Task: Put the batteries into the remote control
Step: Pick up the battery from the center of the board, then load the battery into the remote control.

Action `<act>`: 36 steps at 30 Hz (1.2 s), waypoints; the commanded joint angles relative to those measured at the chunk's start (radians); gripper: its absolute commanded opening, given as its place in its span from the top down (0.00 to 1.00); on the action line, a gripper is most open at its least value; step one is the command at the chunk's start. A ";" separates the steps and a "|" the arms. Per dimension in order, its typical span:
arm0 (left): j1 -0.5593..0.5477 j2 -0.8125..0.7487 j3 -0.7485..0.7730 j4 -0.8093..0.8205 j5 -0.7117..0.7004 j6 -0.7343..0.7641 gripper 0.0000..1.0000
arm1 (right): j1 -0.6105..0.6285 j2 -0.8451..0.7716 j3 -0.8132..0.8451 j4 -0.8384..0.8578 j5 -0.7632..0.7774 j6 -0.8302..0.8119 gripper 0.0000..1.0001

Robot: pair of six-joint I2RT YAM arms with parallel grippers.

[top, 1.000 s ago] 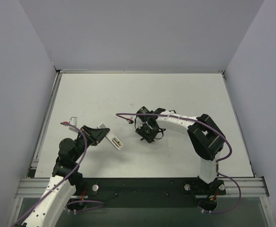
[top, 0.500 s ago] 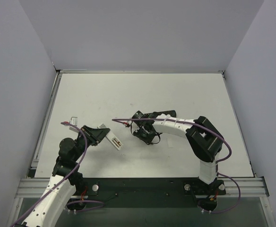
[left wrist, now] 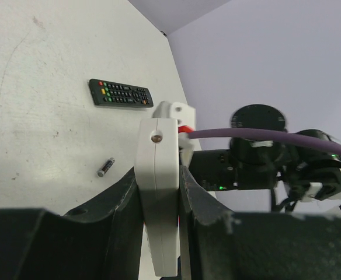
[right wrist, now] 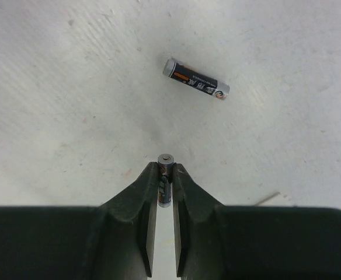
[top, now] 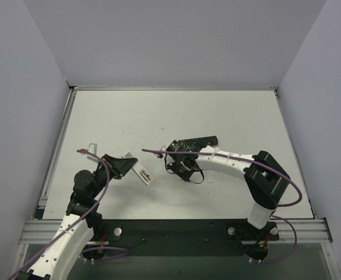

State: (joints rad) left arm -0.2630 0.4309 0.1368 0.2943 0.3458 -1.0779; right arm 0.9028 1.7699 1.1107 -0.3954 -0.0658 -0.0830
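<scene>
My left gripper [top: 124,166] is shut on the white remote control [top: 140,172] and holds it above the table. In the left wrist view the remote [left wrist: 157,146] stands edge-on between the two fingers of the left gripper [left wrist: 159,174]. My right gripper [top: 180,165] is to the right of the remote. In the right wrist view the right gripper [right wrist: 165,170] is shut on one battery [right wrist: 164,185], held upright with its metal end poking out past the fingertips. The other battery [right wrist: 195,79] lies loose on the table ahead of it, and also shows in the left wrist view [left wrist: 105,167].
A long black remote [top: 197,142] lies just behind the right arm's forearm; it also shows in the left wrist view [left wrist: 120,93]. The left arm's white wrist camera is near the table's left edge. Grey walls close in the table on three sides.
The right arm's elbow has swung right and nearer, uncovering the black remote. The right gripper has shifted slightly. The left gripper and the white remote have not moved.
</scene>
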 commanded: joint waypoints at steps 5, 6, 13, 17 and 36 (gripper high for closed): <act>-0.008 0.087 -0.002 0.278 0.068 -0.014 1.00 | 0.071 -0.341 -0.008 0.092 0.133 0.169 1.00; -0.007 0.097 0.004 0.296 0.070 -0.010 1.00 | 0.077 -0.360 -0.006 0.117 0.144 0.180 1.00; -0.018 0.169 0.044 0.361 0.071 0.003 1.00 | 0.136 -0.510 -0.011 0.297 0.159 0.281 1.00; -0.028 0.227 0.050 0.428 0.061 -0.027 1.00 | 0.171 -0.556 -0.040 0.436 0.147 0.338 1.00; -0.090 0.307 0.081 0.563 0.009 -0.088 1.00 | 0.309 -0.446 -0.061 0.638 0.238 0.318 1.00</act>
State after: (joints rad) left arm -0.3454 0.7425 0.1673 0.7685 0.3767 -1.1488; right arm 1.1999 1.3201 1.0595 0.1703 0.1181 0.2352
